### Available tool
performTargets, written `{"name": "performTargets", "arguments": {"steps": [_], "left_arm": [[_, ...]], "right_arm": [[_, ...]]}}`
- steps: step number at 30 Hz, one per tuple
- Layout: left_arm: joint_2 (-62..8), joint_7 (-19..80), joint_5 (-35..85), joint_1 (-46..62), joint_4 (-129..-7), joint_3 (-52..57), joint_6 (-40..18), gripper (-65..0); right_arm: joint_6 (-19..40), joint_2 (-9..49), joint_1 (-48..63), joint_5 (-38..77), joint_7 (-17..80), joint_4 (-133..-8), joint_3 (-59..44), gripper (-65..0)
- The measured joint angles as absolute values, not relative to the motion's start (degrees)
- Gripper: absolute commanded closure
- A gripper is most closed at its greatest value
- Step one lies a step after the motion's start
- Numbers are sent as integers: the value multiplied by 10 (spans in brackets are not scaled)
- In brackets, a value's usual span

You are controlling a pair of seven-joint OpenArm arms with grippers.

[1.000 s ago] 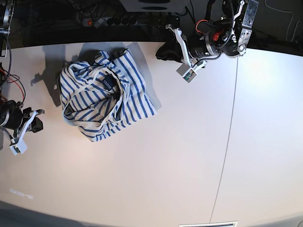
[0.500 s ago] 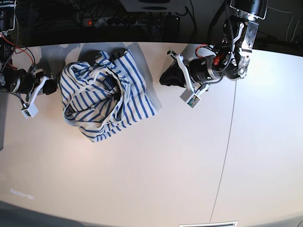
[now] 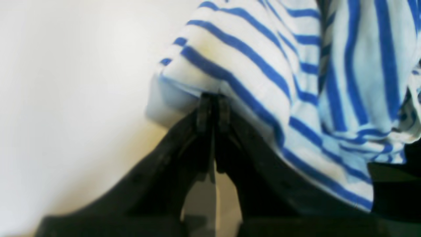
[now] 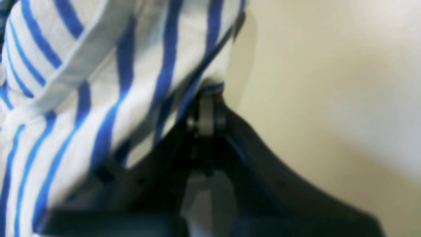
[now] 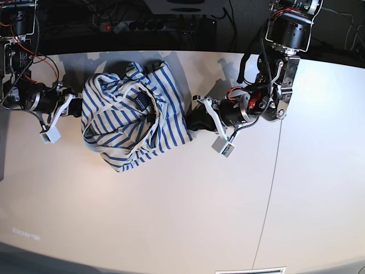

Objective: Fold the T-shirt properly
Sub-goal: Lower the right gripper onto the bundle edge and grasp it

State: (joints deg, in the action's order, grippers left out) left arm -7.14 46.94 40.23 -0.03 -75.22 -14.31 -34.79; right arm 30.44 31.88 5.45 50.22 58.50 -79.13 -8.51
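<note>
Grippers (image 3: 213, 98) pinching T-shirt (image 5: 134, 114) (wrist views)

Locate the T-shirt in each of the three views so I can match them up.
Base: the T-shirt lies crumpled at upper left of centre, between the two arms.
Left wrist: fills the upper right, its edge at the left gripper.
Right wrist: fills the left half, its edge at the right gripper.
Shared landmark: the pale table.
</note>
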Motion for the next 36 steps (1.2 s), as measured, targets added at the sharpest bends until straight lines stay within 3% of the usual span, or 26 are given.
{"name": "performTargets", "arguments": {"steps": [11, 22, 29, 36], "left_arm": [[-46, 448, 343, -114, -669, -288, -348, -39], [41, 429, 265, -243, -536, -379, -347, -39], [41, 488, 259, -324, -530, -352, -313, -39], [1, 624, 381, -368, -618, -248, -310, -39]], "right_arm": [[304, 292, 173, 508, 577, -885, -87, 0], [305, 170, 238, 491, 595, -978, -85, 0], [305, 167, 235, 478, 606, -998, -83, 0], [307, 210, 248, 479, 620, -1044, -82, 0]]}}
